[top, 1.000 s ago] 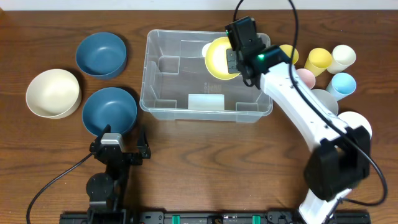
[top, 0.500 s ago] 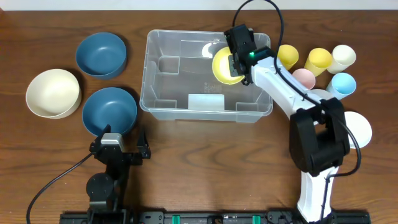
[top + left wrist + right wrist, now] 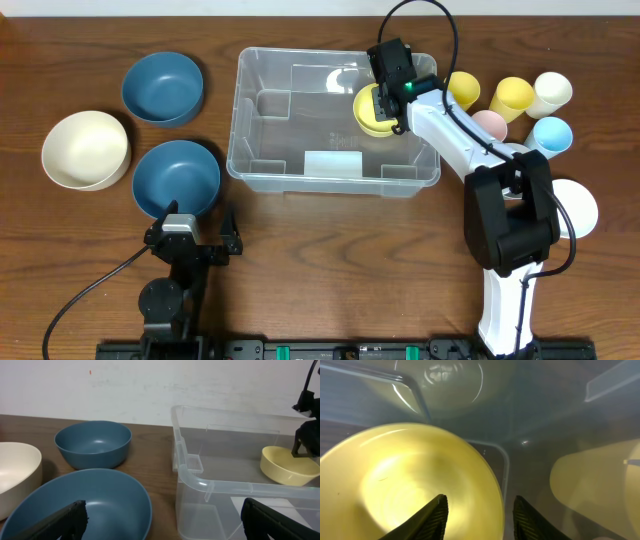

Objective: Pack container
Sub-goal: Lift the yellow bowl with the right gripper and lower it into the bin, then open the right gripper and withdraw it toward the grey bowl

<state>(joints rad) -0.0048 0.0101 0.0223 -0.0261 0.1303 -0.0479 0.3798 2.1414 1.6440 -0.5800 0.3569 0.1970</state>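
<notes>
The container (image 3: 240, 110) is a large clear plastic bin at the middle back of the table, with a whitish label patch (image 3: 331, 164). It also shows in the left wrist view (image 3: 200, 482). A yellow bowl (image 3: 372, 120) sits upright on the container's floor at its right end; it also shows in the left wrist view (image 3: 285, 467) and the right wrist view (image 3: 395, 475). My right gripper (image 3: 386, 98) is down inside the container, its fingers (image 3: 477, 510) apart and straddling the bowl's rim. My left gripper (image 3: 190, 228) is open and empty near the front edge (image 3: 160, 530).
Two blue bowls (image 3: 163, 88) (image 3: 176, 178) and a cream bowl (image 3: 85, 150) stand left of the container. Several coloured cups (image 3: 512, 97) and a white bowl (image 3: 578, 205) stand right of it. The near blue bowl (image 3: 85, 500) lies just ahead of my left gripper.
My right gripper has carried the yellow bowl down and to the right, from tilted above the container to level on its floor. The left arm has not moved.
</notes>
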